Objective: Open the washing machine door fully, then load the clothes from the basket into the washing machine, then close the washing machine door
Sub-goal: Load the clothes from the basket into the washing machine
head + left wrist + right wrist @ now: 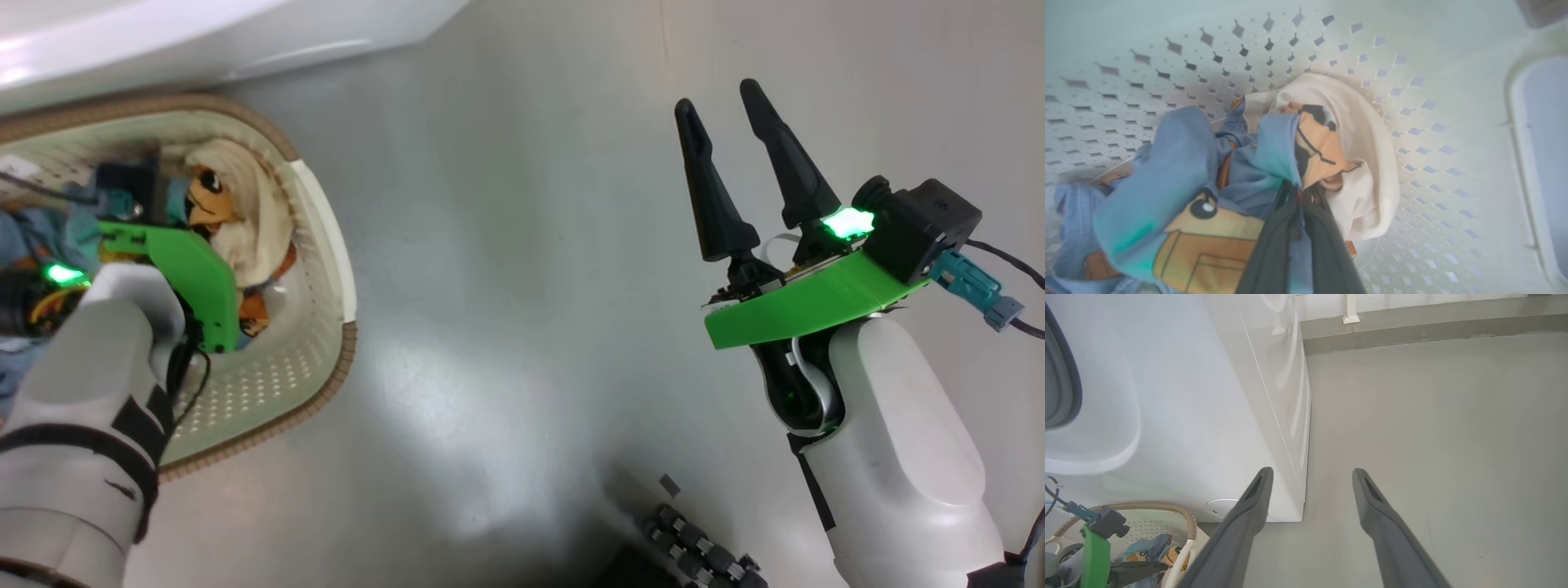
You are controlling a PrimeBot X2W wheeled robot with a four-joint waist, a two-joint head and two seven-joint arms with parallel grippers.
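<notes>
- left wrist view: your left gripper (1296, 192) is down inside the basket (1412, 102), its two dark fingers clenched on a fold of the blue clothes (1180, 163) right at their tips.
- the blue bundle trails off to the left of the jaws in that view, so most of the cloth hangs to one side of your grip. expect it to drag and swing when you lift.
- the cream piece (1367, 163) lies against the fingers on the other side. you cannot tell whether it is caught in the pinch or only leaning there.
- in the head view the basket sits at the near left, with the washing machine (204, 33) just beyond its far rim.
- that is the relation to steer by: the clothes have to rise over the rim first, then travel to the far side toward the machine's front.
- in the right wrist view a dark curved band (1061, 375) on the machine's front, above the basket, is probably the edge of the opening. take that as your heading.
- your right gripper (717, 94) hangs well apart on the right over the bare floor (506, 286), fingers spread wide and holding nothing.
- the left arm is much the nearer one, so the lift and carry fall to it.
</notes>
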